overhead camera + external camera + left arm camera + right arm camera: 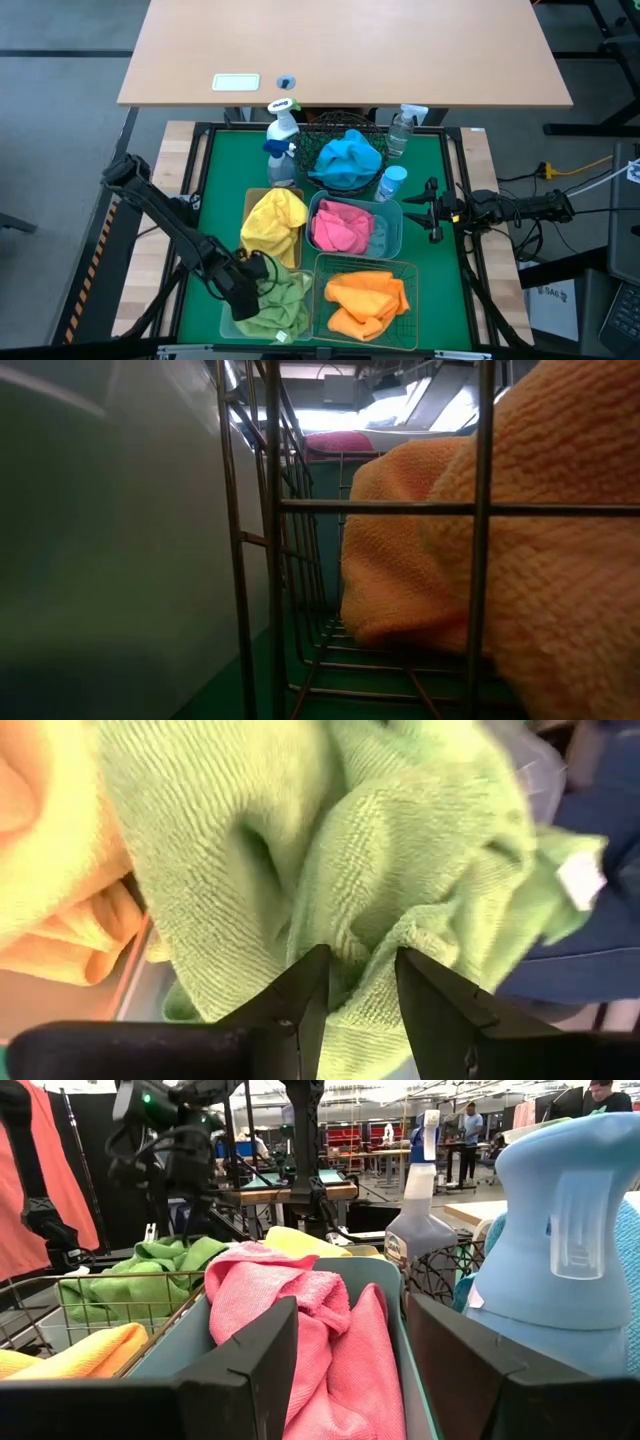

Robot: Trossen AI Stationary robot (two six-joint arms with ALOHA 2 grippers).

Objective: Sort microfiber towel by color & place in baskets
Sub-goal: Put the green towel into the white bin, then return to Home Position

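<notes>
Green microfiber towels lie bunched in the pale-green bin at the near left. My left gripper hovers just over them, pointing steeply down, open; its fingers stand apart above a fold of green towel, and nothing is between them. Yellow towels fill the amber bin, pink ones the teal bin, orange ones the green wire basket, and blue ones the round black mesh basket. My right gripper waits open at the table's right edge.
Two spray bottles stand at the far edge beside the black basket, and a third stands to its right. The five containers sit close together on the green mat. A wooden desk lies beyond.
</notes>
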